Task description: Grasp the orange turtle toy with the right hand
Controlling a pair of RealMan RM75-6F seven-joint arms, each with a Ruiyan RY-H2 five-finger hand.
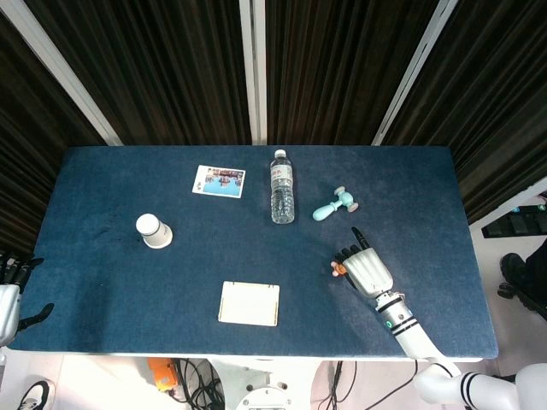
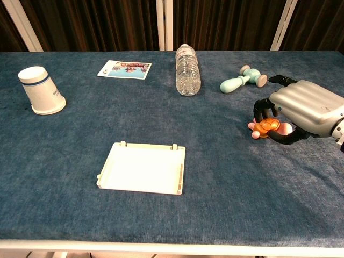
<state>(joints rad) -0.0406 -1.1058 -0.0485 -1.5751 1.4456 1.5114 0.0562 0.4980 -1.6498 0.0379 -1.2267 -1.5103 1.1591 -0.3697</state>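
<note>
One hand busy: right hand (image 2: 303,110) curls its black fingers (image 2: 262,109) and thumb around the orange turtle toy (image 2: 267,127)
Turtle place: under the right palm, on the blue table (image 2: 215,177)
Left hand (image 1: 8,295): at the table's near-left edge, fingers spread, holding nothing
Teal toy (image 2: 239,79): just beyond the right hand

No lettering can be read on the bottle (image 2: 187,71) label or card (image 2: 124,69).

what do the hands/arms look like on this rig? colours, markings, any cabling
Right hand: smooth silver-grey metallic shell over the back, black fingers. Its wrist is a white cylinder with dark bands and small green marks, leading into a white forearm. Left hand, at the frame edge: pale grey-white body, black fingers. No loose cables or sleeves show on either arm.
</note>
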